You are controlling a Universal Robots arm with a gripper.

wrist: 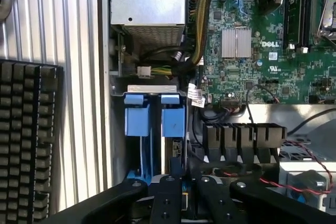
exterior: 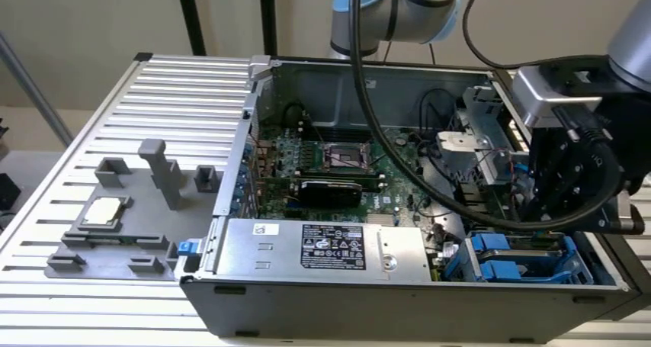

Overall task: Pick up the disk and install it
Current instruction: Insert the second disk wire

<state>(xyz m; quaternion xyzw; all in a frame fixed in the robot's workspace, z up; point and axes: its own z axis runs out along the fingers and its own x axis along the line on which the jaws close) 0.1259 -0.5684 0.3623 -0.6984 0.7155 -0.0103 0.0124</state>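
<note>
The black fingers (wrist: pixel 169 198) of the tool (wrist: pixel 184 195) are sitting closest to the wrist camera, angled inward on the top edge of the disk (wrist: pixel 176 153), and they look to be pinching it between them, though the contact itself is hidden under the linkages. The disk is standing on edge directly beneath the tool, its blue carrier tab showing, already down in the drive bay at the front corner of the open computer case (exterior: pixel 407 290). My guess is it is being held upright like that because the bay takes drives edge-on, so the tool has to come straight down from above.

Right beside the disk, in the neighbouring slot, a second blue carrier (wrist: pixel 135 121) is sitting parallel to it, close enough that there is little room to spare on that side. Just beyond the bay from the tool, a bundle of yellow and black cables (wrist: pixel 197 30) is looping off the silver power supply (exterior: pixel 315 248) and could snag anything moving that way. On the tool's other flank a black ribbed shroud (wrist: pixel 244 137) is crowding in, with thin red wires (wrist: pixel 310 156) trailing over it. Farther off, the green motherboard (exterior: pixel 336 152) is lying flat in the case. Outside the case, on the slatted desk (exterior: pixel 152 88), a grey fixture (exterior: pixel 112 244) is holding a small square silver chip (exterior: pixel 105 210), well apart from the tool. A black keyboard (wrist: pixel 23 140) is resting on the desk too.
</note>
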